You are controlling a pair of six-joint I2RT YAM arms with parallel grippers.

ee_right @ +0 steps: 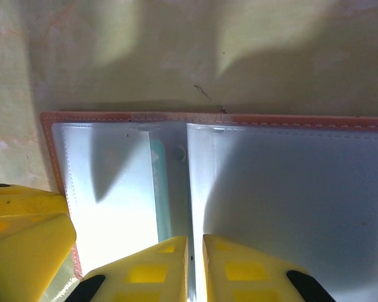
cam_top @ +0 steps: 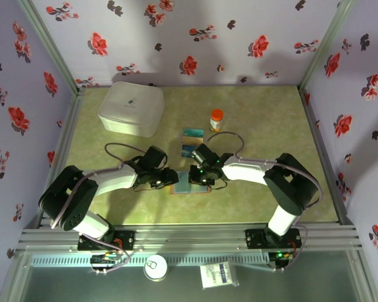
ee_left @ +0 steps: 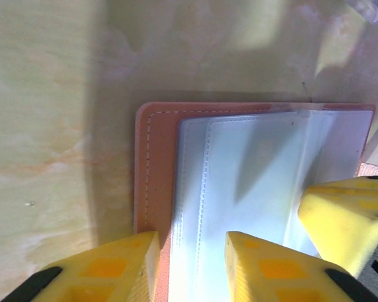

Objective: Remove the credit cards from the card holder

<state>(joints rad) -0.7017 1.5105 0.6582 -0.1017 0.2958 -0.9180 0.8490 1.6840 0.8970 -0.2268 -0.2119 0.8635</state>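
The flat salmon-brown leather card holder [ee_right: 283,201] opens on pale blue-grey faces (white stitching edges it); the marbled tabletop [cam_top: 264,126] is yellow-green.

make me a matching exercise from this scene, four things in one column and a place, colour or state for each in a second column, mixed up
Things:
1 box
2 bottle
3 card holder
4 loose cards

Descriptions:
a lying open, clear sleeves facing up
b orange cap
c lying flat, just left of the bottle
d white, back left

Pairs: 1-d, 2-b, 3-a, 4-c
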